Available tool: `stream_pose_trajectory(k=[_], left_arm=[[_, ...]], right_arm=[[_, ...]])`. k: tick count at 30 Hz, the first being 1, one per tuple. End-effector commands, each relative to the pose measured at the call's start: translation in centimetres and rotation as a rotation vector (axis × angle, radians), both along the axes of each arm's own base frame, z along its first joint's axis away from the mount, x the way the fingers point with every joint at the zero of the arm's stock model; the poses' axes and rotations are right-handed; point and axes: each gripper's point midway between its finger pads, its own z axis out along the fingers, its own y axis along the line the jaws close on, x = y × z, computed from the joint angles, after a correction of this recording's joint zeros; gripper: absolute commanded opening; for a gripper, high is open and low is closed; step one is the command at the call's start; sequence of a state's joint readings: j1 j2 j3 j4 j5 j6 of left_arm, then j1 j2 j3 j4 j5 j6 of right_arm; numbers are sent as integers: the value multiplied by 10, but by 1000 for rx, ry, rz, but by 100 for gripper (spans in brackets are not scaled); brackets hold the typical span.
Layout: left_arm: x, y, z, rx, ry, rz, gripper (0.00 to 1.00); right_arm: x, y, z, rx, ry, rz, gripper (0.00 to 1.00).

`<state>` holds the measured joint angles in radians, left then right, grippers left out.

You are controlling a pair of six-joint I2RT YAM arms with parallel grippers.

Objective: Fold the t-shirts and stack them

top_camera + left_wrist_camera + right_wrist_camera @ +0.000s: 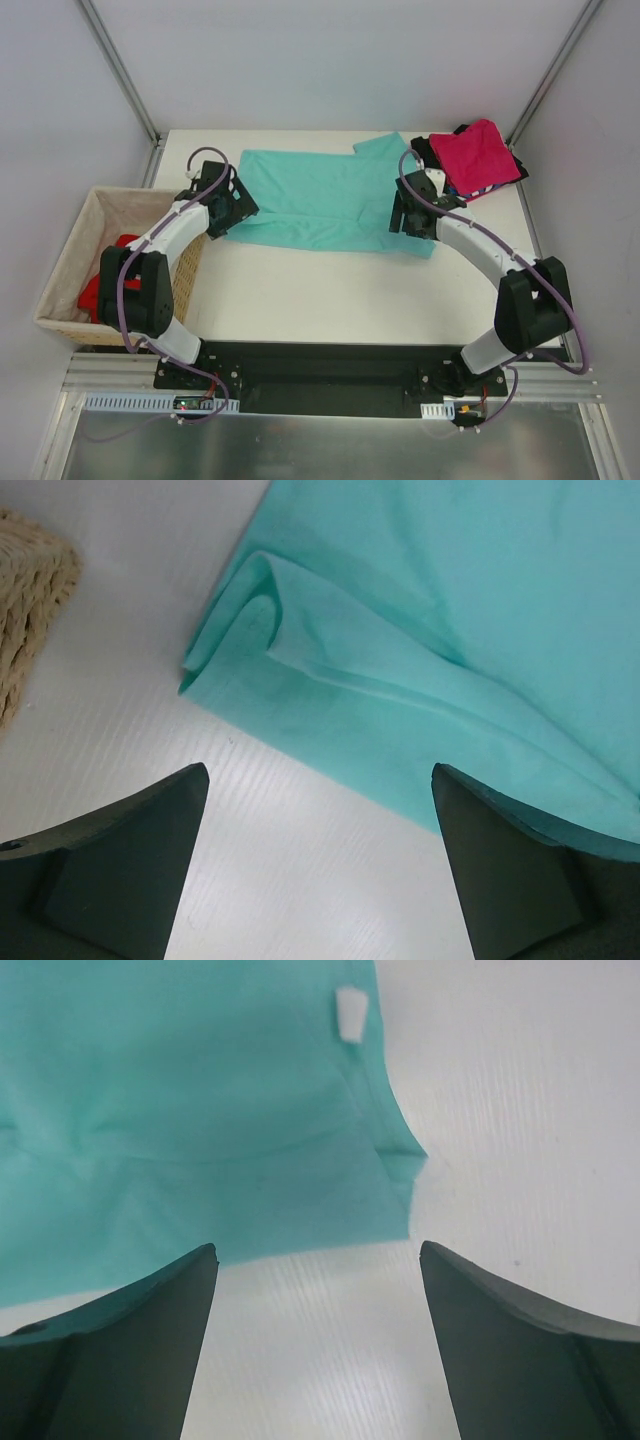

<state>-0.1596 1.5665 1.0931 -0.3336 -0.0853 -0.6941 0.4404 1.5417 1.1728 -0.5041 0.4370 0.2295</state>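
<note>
No writing is readable; the white tag (350,1012) on the teal-green t-shirt (200,1110), ahead of the right gripper (318,1248), shows no legible letters.

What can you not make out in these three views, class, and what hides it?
1. Red t-shirt, top view: mostly covered by the left arm over the basket.
2. Shirts beneath the magenta t-shirt, top view: only edges peek out.
3. Teal t-shirt, wrist views: cut off by frame edges.
4. Its white tag, right wrist view: too blurred to read.
</note>
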Motion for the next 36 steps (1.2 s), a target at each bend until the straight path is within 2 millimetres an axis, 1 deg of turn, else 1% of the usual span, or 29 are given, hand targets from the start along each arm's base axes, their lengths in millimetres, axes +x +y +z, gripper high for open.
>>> stream_pose_trajectory(k=[1, 5, 7, 9, 13, 18, 22, 25, 31, 36], left_arm=[[-14, -6, -5, 16, 46, -46, 94], [-6, -16, -12, 31, 59, -69, 94], [-3, -22, -14, 27, 63, -84, 94], [-1, -28, -20, 22, 77, -96, 94], [4, -34, -28, 43, 85, -100, 94], [15, -32, -32, 77, 77, -90, 94], [31, -34, -25, 87, 52, -92, 94], [37, -34, -22, 93, 40, -91, 94], [42, -28, -26, 132, 42, -75, 94], [49, -31, -33, 126, 53, -78, 93]], right_arm=[[-31, -20, -13, -55, 82, -43, 86], [-40, -26, -19, -73, 97, -49, 86], [-41, -28, -19, -79, 99, -49, 86], [-40, -29, -18, -84, 95, -51, 86], [-41, -34, -22, -116, 111, -60, 86], [-40, -34, -25, -113, 114, -52, 86], [-34, -32, -21, -105, 104, -45, 86], [-32, -30, -21, -99, 105, -39, 86], [-29, -23, -19, -71, 96, -21, 86], [-31, -23, -15, -59, 84, -20, 87]])
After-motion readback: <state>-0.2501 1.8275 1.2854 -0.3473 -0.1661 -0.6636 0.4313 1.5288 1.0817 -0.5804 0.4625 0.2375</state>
